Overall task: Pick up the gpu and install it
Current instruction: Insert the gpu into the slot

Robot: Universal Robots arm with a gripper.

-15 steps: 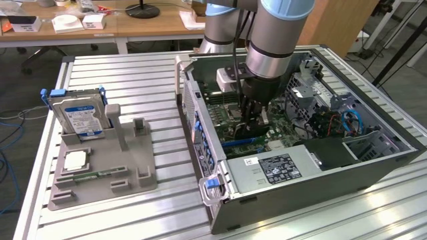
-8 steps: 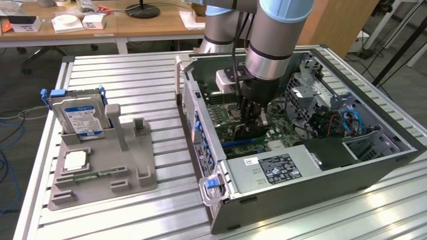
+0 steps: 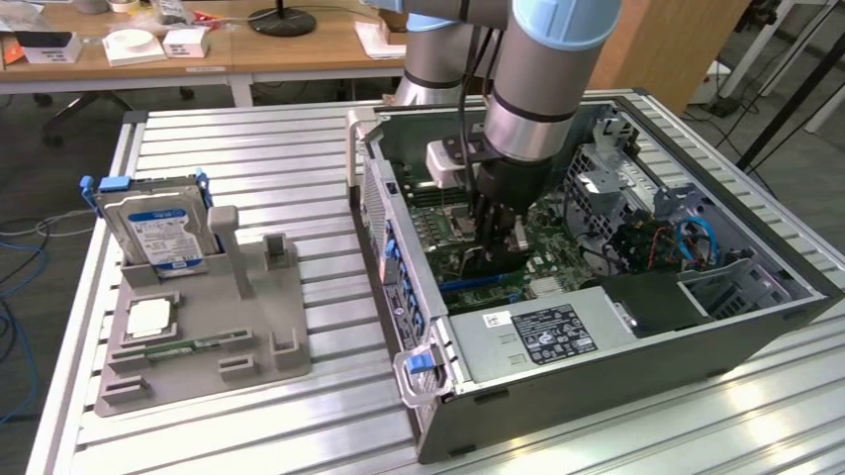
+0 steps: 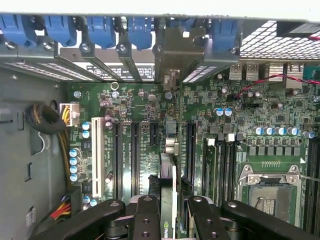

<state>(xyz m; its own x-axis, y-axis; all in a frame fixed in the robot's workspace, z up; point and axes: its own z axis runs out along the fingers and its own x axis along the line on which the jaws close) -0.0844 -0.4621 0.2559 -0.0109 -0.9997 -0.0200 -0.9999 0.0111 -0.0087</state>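
The gpu (image 4: 168, 200) is down inside the case (image 3: 739, 341) now, standing on edge between the gripper (image 4: 170, 212) fingers (image 4: 146, 215), which are opening to release it. From the wrist view it runs as a thin dark blade straight away from the fingers, its grey bracket (image 4: 176, 50) up against the rear slot row with the blue clips (image 4: 137, 27). That edge-on position makes sense: the card has to meet a long slot squarely, and it lines up with one between the black slots (image 4: 134, 155) on the motherboard (image 4: 240, 105). Whether it is fully seated I can't tell.

Room is tight. Slots flank the card on both sides, with the memory sticks (image 4: 220, 170) and the bare CPU socket (image 4: 270, 192) beyond. In the exterior view the arm (image 3: 535, 89) drops straight in through the open side, case walls near on the left, drive bays and blue cables (image 3: 694, 237) toward the right. Out on the table (image 3: 264, 148), the grey holder (image 3: 198, 346) keeps the hard drive (image 3: 156, 223) well apart.
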